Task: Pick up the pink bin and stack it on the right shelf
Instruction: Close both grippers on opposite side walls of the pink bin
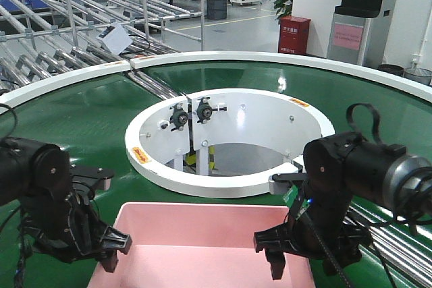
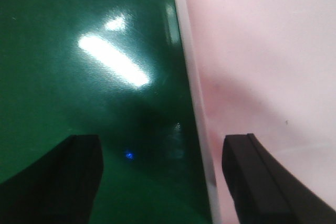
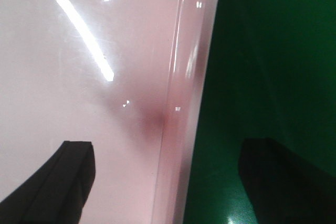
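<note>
Scene: a curved green conveyor belt (image 1: 81, 119) fills the front view, wrapped around a white ring-shaped opening (image 1: 229, 187) at centre frame.
Pink bin: the pink bin (image 1: 202, 247) sits on the belt at the bottom centre of the front view. It looks empty, and its near end is cut off by the frame edge.
Left gripper: the left gripper (image 1: 115, 251), at lower left of the front view, is spread wide over the bin's left wall. In the left wrist view, one dark finger (image 2: 63, 182) is over the belt and the other is over the pink interior, with the rim running between them.
Right gripper: the right gripper (image 1: 273, 254), at lower right, is also spread and straddles the bin's right wall. In the right wrist view, one finger (image 3: 58, 182) is over pink and the other over green.
Contact: neither gripper appears to pinch the wall yet.
Right shelf: its metal rails are partly in view at the lower right of the front view, behind the right arm.
Step in hand: most likely lining up the two-handed grasp, before any lift.
Next move calls for: lowering if needed, then closing both grippers on their walls together. The lift must be level and even so the shallow tub does not tip or slip out.
</note>
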Controlling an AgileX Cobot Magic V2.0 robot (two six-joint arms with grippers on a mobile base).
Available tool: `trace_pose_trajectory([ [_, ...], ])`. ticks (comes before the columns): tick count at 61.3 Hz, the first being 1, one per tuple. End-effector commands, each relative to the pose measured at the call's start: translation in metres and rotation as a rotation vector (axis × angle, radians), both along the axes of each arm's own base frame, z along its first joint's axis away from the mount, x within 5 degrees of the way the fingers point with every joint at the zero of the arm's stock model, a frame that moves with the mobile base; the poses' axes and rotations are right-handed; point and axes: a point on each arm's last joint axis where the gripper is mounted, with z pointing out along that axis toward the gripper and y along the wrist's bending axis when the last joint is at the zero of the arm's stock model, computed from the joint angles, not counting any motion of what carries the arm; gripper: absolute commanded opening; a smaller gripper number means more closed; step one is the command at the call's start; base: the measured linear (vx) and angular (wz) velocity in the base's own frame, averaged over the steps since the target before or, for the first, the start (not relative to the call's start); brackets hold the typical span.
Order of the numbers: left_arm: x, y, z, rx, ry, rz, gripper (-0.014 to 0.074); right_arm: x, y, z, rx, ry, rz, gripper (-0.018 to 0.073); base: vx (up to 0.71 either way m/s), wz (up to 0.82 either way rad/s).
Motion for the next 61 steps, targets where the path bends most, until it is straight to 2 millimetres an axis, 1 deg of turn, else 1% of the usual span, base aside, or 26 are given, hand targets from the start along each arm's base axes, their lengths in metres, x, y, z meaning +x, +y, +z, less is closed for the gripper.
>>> trace_pose_trajectory([
  [1,0.001,-0.004,0.019,-0.048,-0.057,0.023,0.0594,0.002,0.000,0.020,0.023,-0.068,-0.019,0.0584,0.00,0.00],
  [12,0.005,-0.007,0.011,-0.062,-0.045,0.040,0.0592,0.005,0.002,0.010,0.022,-0.049,-0.036,0.0584,0.00,0.00],
  [20,0.006,-0.007,0.009,-0.060,-0.036,0.041,0.0556,0.005,0.002,0.008,0.019,-0.040,-0.039,0.0565,0.00,0.00],
  [25,0.005,-0.007,0.009,-0.059,-0.032,0.045,0.0500,0.005,0.002,0.008,0.019,-0.040,-0.046,0.0517,0.00,0.00],
  [28,0.005,-0.006,0.009,-0.058,-0.026,0.046,0.0449,0.006,0.001,0.008,0.013,-0.042,-0.056,0.0484,0.00,0.00],
  [41,0.005,-0.007,0.009,-0.066,-0.026,0.069,0.0263,0.006,0.000,0.008,0.010,-0.044,-0.099,0.0303,0.00,0.00],
  [47,0.005,-0.007,0.009,-0.066,-0.028,0.070,0.0192,0.007,-0.002,0.008,-0.012,-0.059,-0.130,0.0248,0.00,0.00],
  [53,0.005,-0.007,0.009,-0.068,-0.031,0.070,0.0157,0.007,-0.004,0.008,-0.025,-0.060,-0.141,0.0216,0.00,0.00],
  [61,0.007,-0.007,0.010,-0.074,-0.052,0.070,0.0146,0.007,-0.003,0.008,-0.022,-0.055,-0.143,0.0199,0.00,0.00],
])
